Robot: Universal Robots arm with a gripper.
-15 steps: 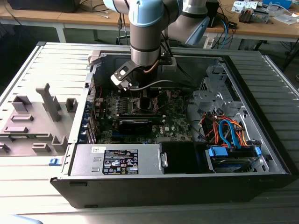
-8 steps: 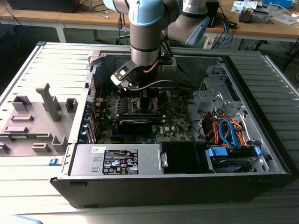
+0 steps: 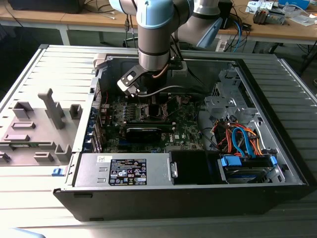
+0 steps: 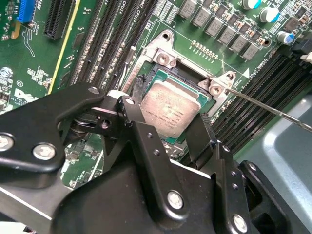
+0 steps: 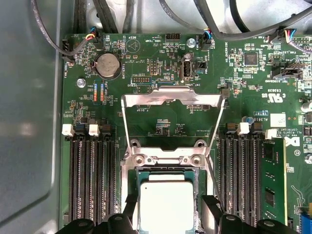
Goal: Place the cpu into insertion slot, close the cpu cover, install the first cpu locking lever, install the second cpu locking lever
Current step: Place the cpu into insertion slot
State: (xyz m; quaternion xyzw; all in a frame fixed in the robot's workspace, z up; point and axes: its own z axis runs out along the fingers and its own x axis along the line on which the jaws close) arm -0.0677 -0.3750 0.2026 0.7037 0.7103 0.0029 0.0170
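Note:
In both wrist views the cpu (image 4: 168, 112) (image 5: 166, 207), a flat square chip with a silver-grey top, lies level in the insertion slot (image 4: 161, 61) (image 5: 165, 160), a dark socket with a silvery border. My gripper (image 4: 165, 124) (image 5: 168, 212) straddles it, black fingers (image 4: 129, 114) open on its two opposite sides. The cpu cover (image 5: 173, 96), a thin metal frame, stands swung open behind the socket. A thin wire lever (image 4: 273, 108) sticks out from one socket corner. In the exterior view my gripper (image 3: 148, 101) reaches down into the open computer case.
Long black memory slots (image 5: 92, 180) (image 5: 241, 180) flank the socket on both sides. Black cables (image 5: 146, 14) run along the board's far edge. In the exterior view a power supply (image 3: 124, 171) and drive bay with coloured wires (image 3: 242, 141) fill the case front.

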